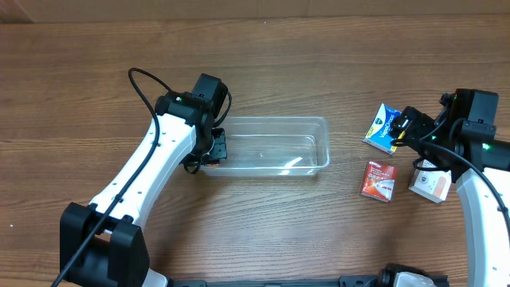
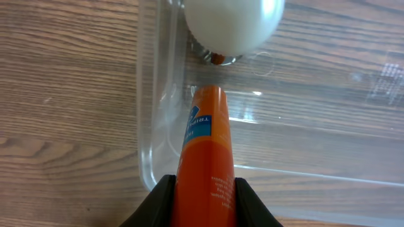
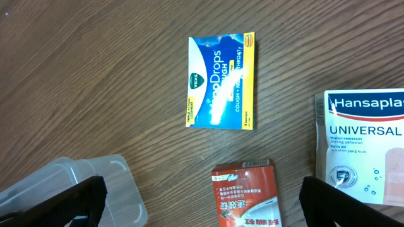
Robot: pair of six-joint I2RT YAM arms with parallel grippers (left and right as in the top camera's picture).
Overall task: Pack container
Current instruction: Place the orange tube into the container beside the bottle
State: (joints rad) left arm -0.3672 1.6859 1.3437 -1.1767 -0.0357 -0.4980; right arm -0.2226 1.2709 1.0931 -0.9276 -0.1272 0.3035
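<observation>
The clear plastic container (image 1: 322, 135) lies mid-table; its left end shows in the left wrist view (image 2: 149, 94) and a corner in the right wrist view (image 3: 107, 180). My left gripper (image 1: 213, 149) is shut on an orange tube (image 2: 206, 157) with a white cap (image 2: 232, 22). It holds the tube over the container's left end, one end pointing down into it. My right gripper (image 1: 408, 127) is open and empty, hovering above the boxes on the right; in the right wrist view (image 3: 205, 211) its fingers straddle the red box.
A blue and yellow cough drops box (image 1: 383, 127) (image 3: 222, 82), a red box (image 1: 378, 180) (image 3: 246, 195) and a white Hansaplast box (image 1: 430, 186) (image 3: 363, 145) lie flat on the wooden table right of the container.
</observation>
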